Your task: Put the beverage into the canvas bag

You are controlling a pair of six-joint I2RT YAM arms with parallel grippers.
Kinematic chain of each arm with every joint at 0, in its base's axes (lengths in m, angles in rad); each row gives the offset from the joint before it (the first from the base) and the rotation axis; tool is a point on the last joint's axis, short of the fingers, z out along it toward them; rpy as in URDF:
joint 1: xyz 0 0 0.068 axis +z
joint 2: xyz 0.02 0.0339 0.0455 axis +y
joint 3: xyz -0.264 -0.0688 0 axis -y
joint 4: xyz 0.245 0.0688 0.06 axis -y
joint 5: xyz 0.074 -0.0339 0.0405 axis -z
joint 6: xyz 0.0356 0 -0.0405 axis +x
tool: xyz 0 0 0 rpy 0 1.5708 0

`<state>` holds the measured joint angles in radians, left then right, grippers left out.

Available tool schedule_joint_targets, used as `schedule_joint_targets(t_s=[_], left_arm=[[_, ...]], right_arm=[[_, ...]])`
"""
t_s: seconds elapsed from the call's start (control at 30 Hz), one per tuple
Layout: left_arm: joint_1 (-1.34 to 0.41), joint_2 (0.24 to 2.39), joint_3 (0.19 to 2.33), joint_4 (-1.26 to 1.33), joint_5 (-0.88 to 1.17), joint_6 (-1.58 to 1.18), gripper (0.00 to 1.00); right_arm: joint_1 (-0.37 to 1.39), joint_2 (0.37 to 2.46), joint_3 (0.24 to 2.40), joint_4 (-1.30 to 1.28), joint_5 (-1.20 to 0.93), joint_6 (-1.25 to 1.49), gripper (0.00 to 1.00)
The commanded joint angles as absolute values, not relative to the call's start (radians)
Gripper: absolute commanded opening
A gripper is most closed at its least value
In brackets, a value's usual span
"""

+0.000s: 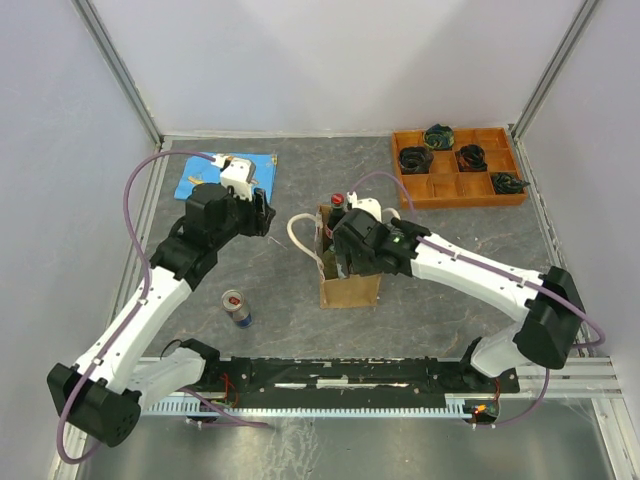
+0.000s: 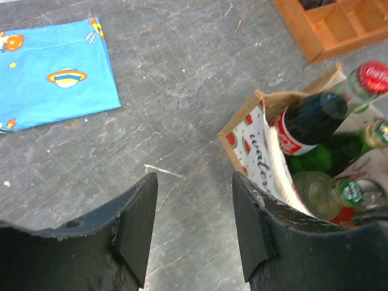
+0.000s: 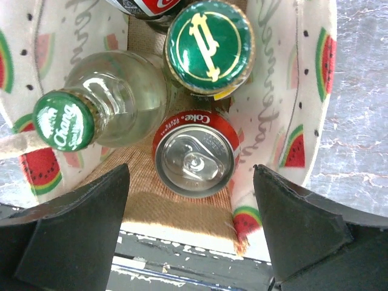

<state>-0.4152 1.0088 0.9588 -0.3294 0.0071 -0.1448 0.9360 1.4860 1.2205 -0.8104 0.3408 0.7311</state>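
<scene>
Nearest the arm bases, a small blue-and-silver can [image 1: 237, 308] stands alone on the bench [image 1: 440, 320]. Beyond it sits the canvas bag [image 1: 350, 288], upright. The right gripper [image 3: 191, 227] hangs over its mouth, jaws spread wide and holding nothing. Inside, the Coke can [image 3: 195, 160] stands upright, crowded by a clear green-capped bottle [image 3: 63, 121], a green-capped bottle [image 3: 209, 45] and a cola bottle [image 2: 312, 121]. The left gripper [image 2: 194, 224], likewise open and empty, hovers over bare bench left of the bag. Farthest off lie a blue cloth [image 1: 225, 175] and an orange tray [image 1: 458, 190].
</scene>
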Motion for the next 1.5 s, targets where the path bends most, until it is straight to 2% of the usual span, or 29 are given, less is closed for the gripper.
schedule_joint_targets(t_s=[0.0, 0.27, 0.6, 0.97, 1.47], left_arm=[[-0.408, 0.961, 1.007, -0.479, 0.015, 0.043, 0.59], [-0.409, 0.97, 1.161, -0.95, 0.137, 0.293, 0.62], [-0.409, 1.031, 1.197, -1.314, 0.262, 0.431, 0.69], [-0.41, 1.033, 1.094, -1.347, 0.164, 0.493, 0.73], [-0.412, 1.0, 0.923, -1.209, 0.095, 0.521, 0.74]], right_arm=[[0.938, 1.397, 1.324, -0.899, 0.383, 0.734, 0.9], [0.938, 1.301, 1.475, -1.04, 0.517, 0.731, 0.91], [0.937, 1.244, 1.407, -1.071, 0.516, 0.777, 0.91], [0.936, 1.223, 1.37, -1.078, 0.515, 0.805, 0.91], [0.937, 1.208, 1.355, -1.085, 0.521, 0.816, 0.92]])
